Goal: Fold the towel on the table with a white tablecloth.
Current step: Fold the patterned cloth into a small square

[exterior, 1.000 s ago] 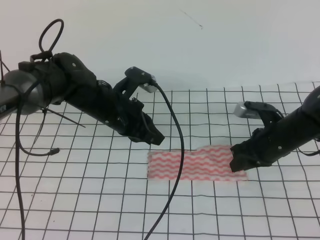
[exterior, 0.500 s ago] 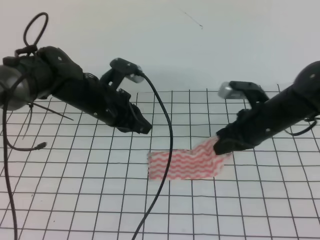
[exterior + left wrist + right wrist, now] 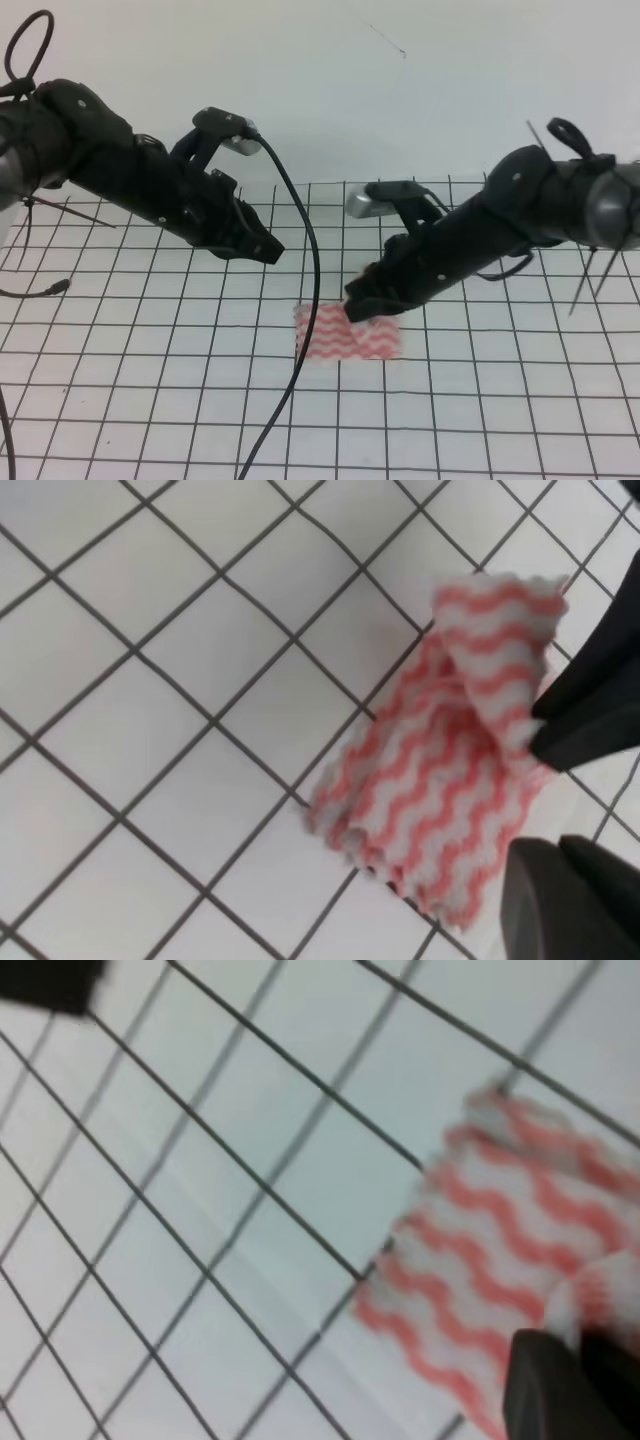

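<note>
While the thin towel with red-pink wavy stripes on white [image 3: 348, 338] lies doubled over near the middle of the white grid-lined tablecloth [image 3: 480, 400], the black right gripper [image 3: 362, 305] pinches its raised upper layer.

Seen from the high view, the right gripper reaches across from the right, and its tips meet the folded cloth at the towel's far part; the left wrist view shows one end of the towel [image 3: 450, 750] turned back over the rest, with dark fingers [image 3: 585, 720] closed on that flap. The black left gripper [image 3: 265, 250] hangs above the table [image 3: 120, 400], up and left of the towel and apart from it; whether its jaws stand wide or narrow cannot be told.
</note>
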Action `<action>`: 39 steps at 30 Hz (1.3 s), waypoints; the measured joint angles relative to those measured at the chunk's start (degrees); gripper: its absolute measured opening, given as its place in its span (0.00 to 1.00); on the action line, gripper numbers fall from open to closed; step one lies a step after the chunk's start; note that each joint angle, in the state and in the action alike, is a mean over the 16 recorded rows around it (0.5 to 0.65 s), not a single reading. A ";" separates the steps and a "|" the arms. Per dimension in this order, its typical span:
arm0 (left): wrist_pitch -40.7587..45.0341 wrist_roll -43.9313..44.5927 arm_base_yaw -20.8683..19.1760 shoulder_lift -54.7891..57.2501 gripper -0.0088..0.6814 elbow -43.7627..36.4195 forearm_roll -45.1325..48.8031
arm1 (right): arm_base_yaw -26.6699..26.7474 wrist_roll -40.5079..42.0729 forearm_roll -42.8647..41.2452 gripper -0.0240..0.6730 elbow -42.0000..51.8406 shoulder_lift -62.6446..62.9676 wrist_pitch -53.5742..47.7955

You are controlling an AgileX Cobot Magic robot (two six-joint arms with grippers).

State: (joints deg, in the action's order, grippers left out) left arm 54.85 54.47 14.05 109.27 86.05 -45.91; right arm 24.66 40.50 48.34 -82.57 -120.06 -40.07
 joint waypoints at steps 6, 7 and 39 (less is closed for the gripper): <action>0.30 0.00 -0.04 0.00 0.01 -0.02 0.17 | 1.88 0.19 1.46 0.05 -3.77 -3.35 -1.12; 0.30 0.00 -0.04 0.00 0.01 -0.02 0.17 | 2.09 0.19 1.59 0.05 -4.32 -3.81 -1.43; -0.64 5.36 2.42 1.17 0.01 -0.02 -3.49 | -0.13 8.30 2.29 0.32 -7.63 -1.65 -7.98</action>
State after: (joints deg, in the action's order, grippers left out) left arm 54.21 59.83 16.46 110.44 86.03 -49.39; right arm 24.53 48.81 50.62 -90.20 -121.71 -48.05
